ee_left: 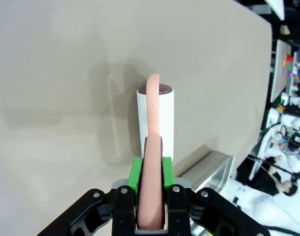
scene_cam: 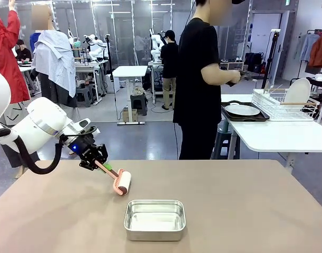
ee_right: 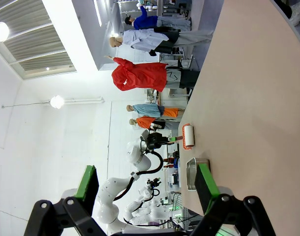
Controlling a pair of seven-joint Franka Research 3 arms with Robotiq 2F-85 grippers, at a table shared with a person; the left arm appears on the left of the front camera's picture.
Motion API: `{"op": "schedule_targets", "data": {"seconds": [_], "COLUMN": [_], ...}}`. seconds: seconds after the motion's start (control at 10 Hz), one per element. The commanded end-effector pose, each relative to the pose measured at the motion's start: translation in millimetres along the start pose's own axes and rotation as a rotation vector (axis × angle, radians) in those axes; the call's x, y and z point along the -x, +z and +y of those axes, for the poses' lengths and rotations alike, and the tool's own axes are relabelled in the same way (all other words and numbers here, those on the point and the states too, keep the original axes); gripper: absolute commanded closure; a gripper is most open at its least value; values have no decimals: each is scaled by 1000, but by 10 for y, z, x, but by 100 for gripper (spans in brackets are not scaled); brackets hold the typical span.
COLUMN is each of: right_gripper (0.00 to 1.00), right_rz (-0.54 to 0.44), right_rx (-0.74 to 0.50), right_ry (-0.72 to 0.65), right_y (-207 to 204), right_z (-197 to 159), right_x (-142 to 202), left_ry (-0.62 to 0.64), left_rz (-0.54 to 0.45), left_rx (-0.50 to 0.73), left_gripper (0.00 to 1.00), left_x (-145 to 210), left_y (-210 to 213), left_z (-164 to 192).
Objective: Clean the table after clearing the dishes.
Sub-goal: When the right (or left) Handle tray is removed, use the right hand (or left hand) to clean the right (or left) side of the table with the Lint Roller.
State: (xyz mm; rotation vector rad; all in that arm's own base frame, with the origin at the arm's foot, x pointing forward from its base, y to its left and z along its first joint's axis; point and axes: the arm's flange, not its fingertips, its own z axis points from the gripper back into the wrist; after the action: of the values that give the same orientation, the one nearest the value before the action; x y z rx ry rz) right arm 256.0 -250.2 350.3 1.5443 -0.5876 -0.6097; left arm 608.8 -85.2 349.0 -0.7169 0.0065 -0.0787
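Cleaning step, likely: left hand [scene_cam: 100, 164] clamped on lint roller [scene_cam: 123, 183] on the counter [scene_cam: 229, 200]; next, push it across; right hand [ee_right: 146, 186] apart.

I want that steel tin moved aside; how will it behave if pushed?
The steel tin looks thin-walled and empty, so probably light. Its flat base on the smooth table should slide rather than tip. Shiny sides may be slippery to grip.

Shiny steel tin [scene_cam: 154, 235], white side table [scene_cam: 276, 140] bearing wire dish rack [scene_cam: 279, 105], person in black [scene_cam: 197, 79] beside it
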Motion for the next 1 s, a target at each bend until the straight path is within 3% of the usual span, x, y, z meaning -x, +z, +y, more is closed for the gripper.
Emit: {"op": "schedule_targets", "data": {"seconds": [0.0,0.3,0.6,0.9], "right_gripper": [0,0,0,0], "right_rz": [5,5,5,5], "right_rx": [-1,-1,-1,-1], "right_ry": [7,7,7,7], "right_y": [11,11,11,11], "right_z": [28,28,28,28], "right_x": [43,43,43,43], "left_ry": [10,54,82,124], "left_rz": [70,58,-20,-81], "left_rx": [-53,-79,-141,-308], "left_gripper": [79,79,79,79], "left_x": [-147,-66,208,456], "left_y": [-43,67,375,772], "left_z": [385,830,1198,1510]}}
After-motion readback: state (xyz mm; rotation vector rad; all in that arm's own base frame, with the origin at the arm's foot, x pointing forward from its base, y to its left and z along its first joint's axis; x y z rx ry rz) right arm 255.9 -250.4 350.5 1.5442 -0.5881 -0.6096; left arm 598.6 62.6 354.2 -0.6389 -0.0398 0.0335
